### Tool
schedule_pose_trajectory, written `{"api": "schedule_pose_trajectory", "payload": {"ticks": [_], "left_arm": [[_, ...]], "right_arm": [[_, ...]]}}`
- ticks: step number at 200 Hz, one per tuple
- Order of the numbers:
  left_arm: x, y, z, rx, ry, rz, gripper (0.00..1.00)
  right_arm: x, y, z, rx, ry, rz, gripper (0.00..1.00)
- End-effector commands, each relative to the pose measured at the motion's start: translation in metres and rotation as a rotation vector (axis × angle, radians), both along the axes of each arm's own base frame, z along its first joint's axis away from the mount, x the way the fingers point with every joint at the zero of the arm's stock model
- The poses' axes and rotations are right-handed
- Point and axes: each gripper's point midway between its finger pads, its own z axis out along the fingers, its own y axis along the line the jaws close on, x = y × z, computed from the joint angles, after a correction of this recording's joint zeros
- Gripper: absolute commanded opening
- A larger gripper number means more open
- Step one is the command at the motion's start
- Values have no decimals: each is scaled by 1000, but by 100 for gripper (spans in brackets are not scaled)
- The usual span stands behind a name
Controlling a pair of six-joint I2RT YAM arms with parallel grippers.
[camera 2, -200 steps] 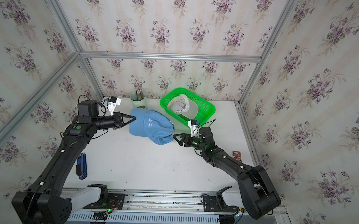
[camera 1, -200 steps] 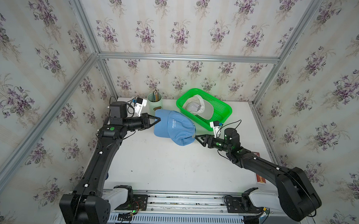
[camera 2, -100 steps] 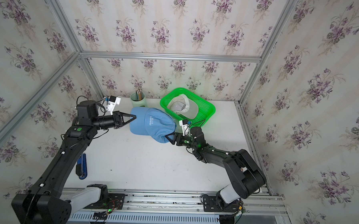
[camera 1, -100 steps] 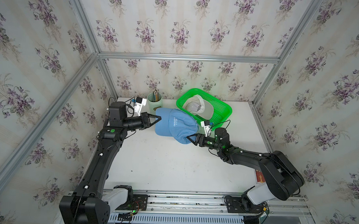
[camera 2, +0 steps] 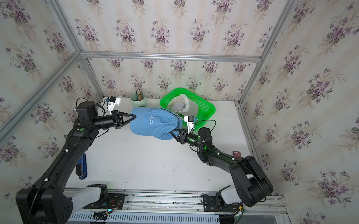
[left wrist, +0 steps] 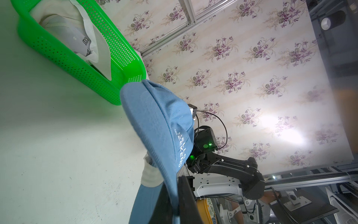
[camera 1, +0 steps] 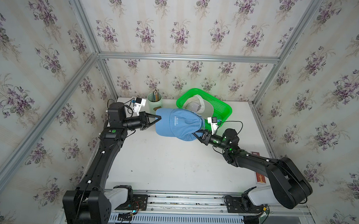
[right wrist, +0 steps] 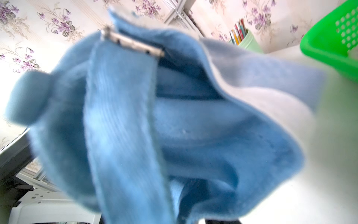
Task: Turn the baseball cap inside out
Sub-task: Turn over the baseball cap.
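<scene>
The light-blue baseball cap (camera 1: 178, 125) (camera 2: 153, 123) hangs well above the white table, stretched between my two arms. My left gripper (camera 1: 158, 117) (camera 2: 134, 115) is shut on the edge of its brim, and in the left wrist view the blue brim (left wrist: 160, 124) runs down between the black fingers (left wrist: 186, 201). My right gripper (camera 1: 196, 135) (camera 2: 172, 134) reaches into the cap's rear opening from the right. The right wrist view is filled with blurred blue cloth, with the strap and metal buckle (right wrist: 133, 45) showing. The cloth hides the jaws there.
A green basket (camera 1: 216, 105) holding a white cap (camera 1: 195, 105) stands just behind the blue cap. A pale green pencil cup (camera 1: 154, 99) sits at the back. A blue tool (camera 2: 82, 166) lies by the left arm, and a red card (camera 2: 236, 153) lies at the right edge.
My right gripper moved left, from clear of the cap to its rear opening, and its jaws narrowed. My left gripper kept its hold on the brim.
</scene>
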Motion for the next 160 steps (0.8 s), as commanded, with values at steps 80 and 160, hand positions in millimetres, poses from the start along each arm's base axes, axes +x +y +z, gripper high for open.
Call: {"api": "schedule_pose_trajectory", "payload": {"ticks": [80, 160], "left_arm": [[27, 24, -20, -181, 6, 20, 0], [24, 22, -48, -182, 124, 30, 0]], "right_arm": [[-73, -5, 63, 205, -268, 278, 12], [-58, -18, 97, 274, -362, 150, 21]]}}
